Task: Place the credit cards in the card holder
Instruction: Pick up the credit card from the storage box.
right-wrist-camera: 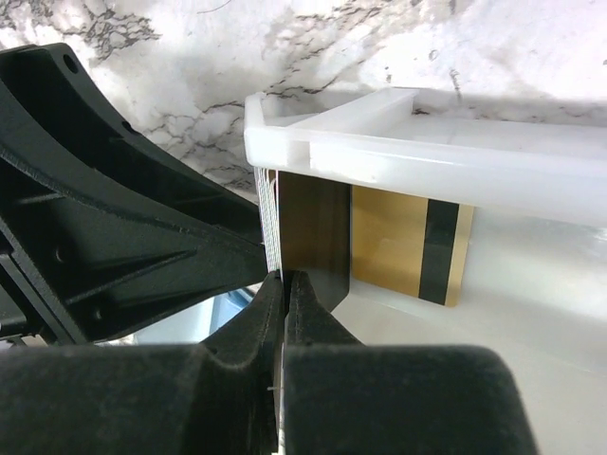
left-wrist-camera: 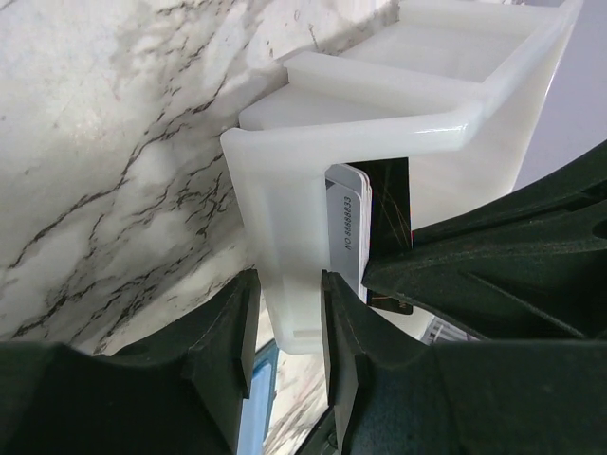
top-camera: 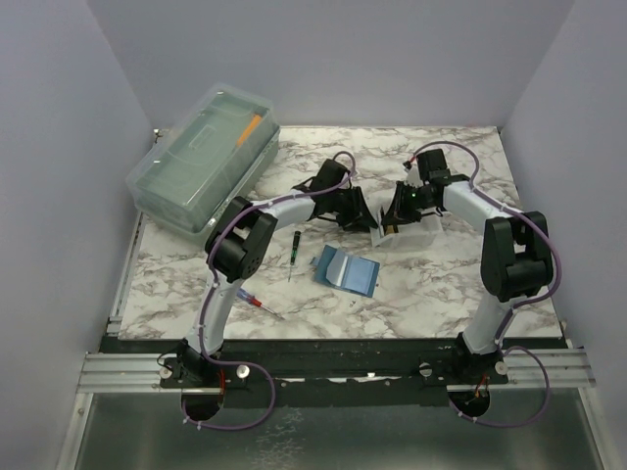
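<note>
One card (right-wrist-camera: 315,232) seemingly pinched by right gripper (right-wrist-camera: 284,280)

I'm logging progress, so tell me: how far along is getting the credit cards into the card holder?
Done: the gold card is in the card holder, the white tray at both claws. In hand: the left claw clamps the white tray's wall, the right claw pinches a dark card inside. Left: slotting that card.
</note>
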`<state>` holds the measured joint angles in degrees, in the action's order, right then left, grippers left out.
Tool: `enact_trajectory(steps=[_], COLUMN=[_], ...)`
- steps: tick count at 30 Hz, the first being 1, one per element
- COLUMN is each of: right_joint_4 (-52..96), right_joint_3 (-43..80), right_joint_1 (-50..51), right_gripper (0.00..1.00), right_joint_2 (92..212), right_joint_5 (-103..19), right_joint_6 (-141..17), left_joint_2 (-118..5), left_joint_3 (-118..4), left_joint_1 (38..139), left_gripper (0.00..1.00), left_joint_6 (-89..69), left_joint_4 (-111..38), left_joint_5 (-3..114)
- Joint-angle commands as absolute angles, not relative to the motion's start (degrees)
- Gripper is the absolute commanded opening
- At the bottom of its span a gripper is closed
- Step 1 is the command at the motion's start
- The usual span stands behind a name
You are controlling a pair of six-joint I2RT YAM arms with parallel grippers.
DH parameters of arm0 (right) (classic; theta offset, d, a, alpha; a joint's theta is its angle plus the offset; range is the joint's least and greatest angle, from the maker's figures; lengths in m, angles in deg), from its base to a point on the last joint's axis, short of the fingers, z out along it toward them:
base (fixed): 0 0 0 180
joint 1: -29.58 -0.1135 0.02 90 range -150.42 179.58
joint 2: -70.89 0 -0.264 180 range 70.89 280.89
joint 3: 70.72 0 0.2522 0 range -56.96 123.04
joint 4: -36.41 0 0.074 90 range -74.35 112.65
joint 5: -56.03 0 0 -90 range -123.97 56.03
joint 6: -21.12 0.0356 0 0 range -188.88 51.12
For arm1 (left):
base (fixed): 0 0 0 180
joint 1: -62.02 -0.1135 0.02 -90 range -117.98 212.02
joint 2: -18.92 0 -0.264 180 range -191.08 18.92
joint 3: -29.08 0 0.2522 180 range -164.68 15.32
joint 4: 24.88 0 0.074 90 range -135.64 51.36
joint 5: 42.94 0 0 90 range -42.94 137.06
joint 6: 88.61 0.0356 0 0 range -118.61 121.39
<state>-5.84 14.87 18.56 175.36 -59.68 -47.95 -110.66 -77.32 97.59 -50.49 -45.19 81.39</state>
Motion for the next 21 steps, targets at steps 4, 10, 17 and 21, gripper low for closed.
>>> enact_trajectory(steps=[4,10,17,21], right_joint_4=[-9.22,-12.11,-14.26,-15.51], right_joint_3=[17.48,20.83,24.98,27.20], right_joint_1=[17.90,17.91,17.90,17.90], right_gripper=[0.00,0.00,0.00,0.00], right_joint_2=[172.63,170.21,166.40,164.15], right_joint_5=[-52.75,-42.61,-31.13,-31.06], right_joint_6=[-48.21,-49.79,-53.02,-54.17], left_joint_2=[-115.93,-120.18,-114.92,-107.49], left_joint_3=[-83.61,-90.46,-90.61,-84.66], left_joint_1=[99.05,99.73,97.66,94.32], left_gripper=[0.36,0.38,0.53,0.65], left_joint_6=[-52.38,-54.18,-51.34,-48.93], left_joint_4=[-44.45,-44.83,-48.55,-49.98], left_joint_5=[82.80,85.12,87.24,92.22])
